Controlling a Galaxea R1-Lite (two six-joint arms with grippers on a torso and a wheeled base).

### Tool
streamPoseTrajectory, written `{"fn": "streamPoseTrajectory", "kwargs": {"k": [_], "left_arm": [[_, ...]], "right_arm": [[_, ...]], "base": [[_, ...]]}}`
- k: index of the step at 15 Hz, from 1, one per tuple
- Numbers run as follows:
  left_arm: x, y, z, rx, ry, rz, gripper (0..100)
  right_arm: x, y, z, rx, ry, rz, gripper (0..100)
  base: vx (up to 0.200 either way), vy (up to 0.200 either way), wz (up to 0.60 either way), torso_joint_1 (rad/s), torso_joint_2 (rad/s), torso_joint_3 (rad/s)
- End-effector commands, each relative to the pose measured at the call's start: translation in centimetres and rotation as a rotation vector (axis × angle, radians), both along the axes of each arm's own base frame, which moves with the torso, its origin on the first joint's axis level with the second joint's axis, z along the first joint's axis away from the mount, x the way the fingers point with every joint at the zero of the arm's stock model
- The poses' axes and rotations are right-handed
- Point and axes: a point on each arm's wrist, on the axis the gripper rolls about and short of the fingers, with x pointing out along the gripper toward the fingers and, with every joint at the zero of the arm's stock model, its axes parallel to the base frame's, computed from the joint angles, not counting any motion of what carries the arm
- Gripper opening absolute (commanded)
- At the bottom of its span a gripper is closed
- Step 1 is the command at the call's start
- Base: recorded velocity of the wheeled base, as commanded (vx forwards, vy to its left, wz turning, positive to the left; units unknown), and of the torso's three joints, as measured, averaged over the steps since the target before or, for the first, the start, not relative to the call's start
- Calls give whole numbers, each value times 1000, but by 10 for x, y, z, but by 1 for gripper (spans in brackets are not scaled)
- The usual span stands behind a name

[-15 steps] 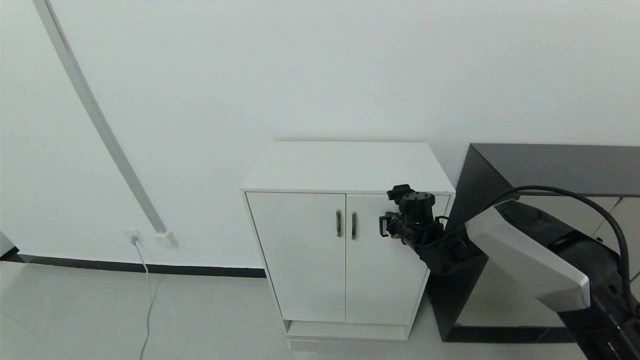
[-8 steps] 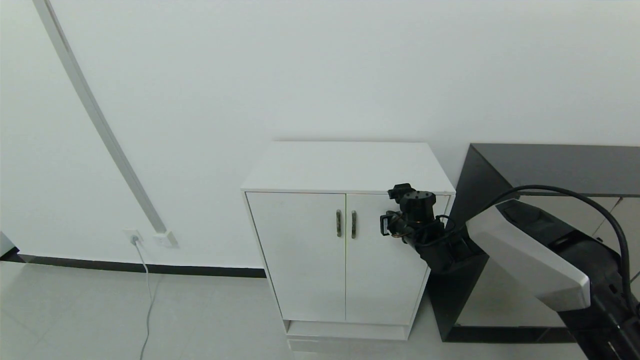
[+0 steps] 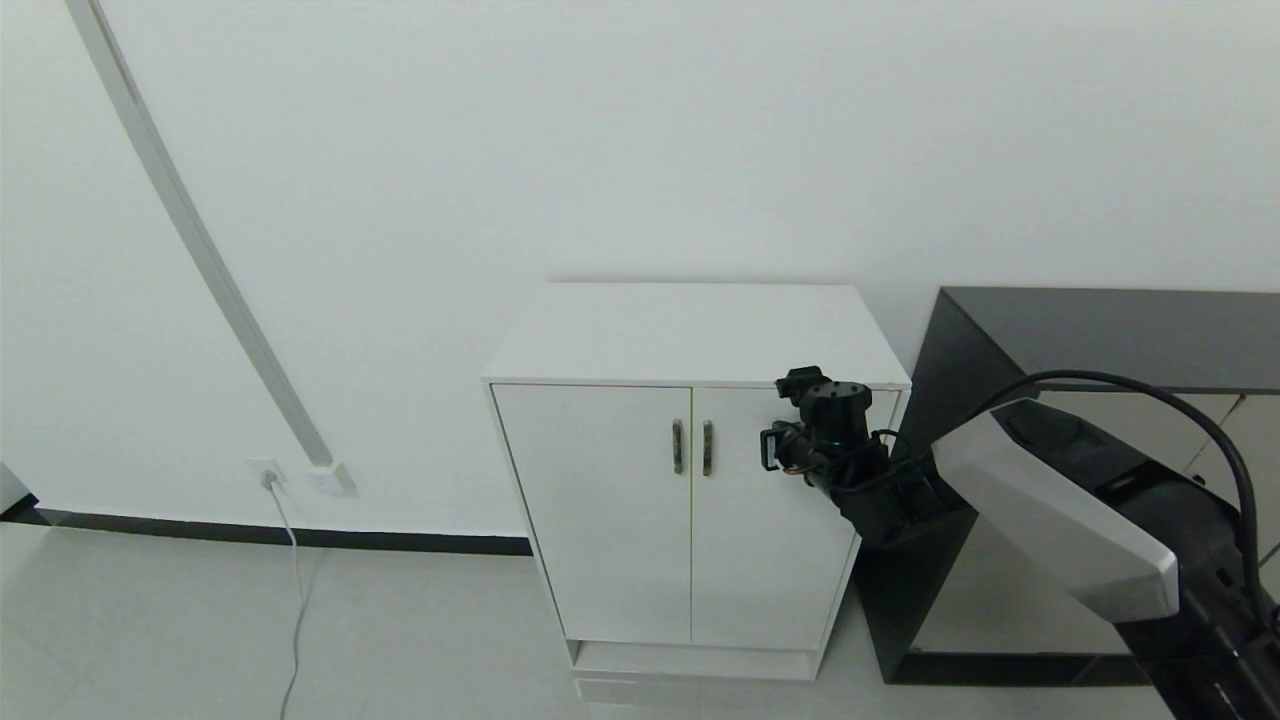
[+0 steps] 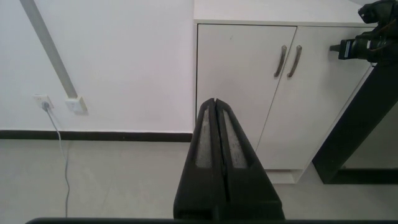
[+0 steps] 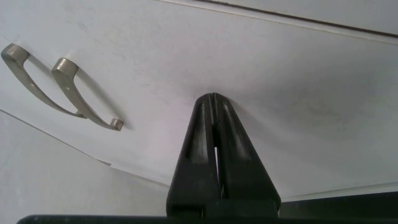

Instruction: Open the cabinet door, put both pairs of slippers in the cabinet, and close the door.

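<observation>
White cabinet (image 3: 600,520), both doors shut, right end effector (image 5: 213,99) up at the right door.
The cabinet stands on the floor (image 3: 150,620) against the wall, with its handles (image 3: 678,446) side by side at the door seam. The right end effector sits at 3 o'clock of the handles, tip close to the right door panel, fingers pressed together and holding nothing; contact unclear. The left end effector (image 4: 215,104) is well apart from the cabinet, fingers also pressed together, empty. A dark unit (image 3: 1050,330) is just beside the cabinet at 3 o'clock, and a wall socket (image 3: 266,472) at 9 o'clock.
</observation>
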Motion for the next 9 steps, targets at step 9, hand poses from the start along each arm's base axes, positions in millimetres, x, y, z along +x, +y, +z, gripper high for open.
{"fn": "streamPoseTrajectory", "kwargs": {"k": [9], "left_arm": [[0, 0, 0, -1, 1, -1, 0]], "right_arm": [[1, 0, 1, -9, -8, 2, 0]], "base": [[0, 0, 0, 0, 0, 0]]}}
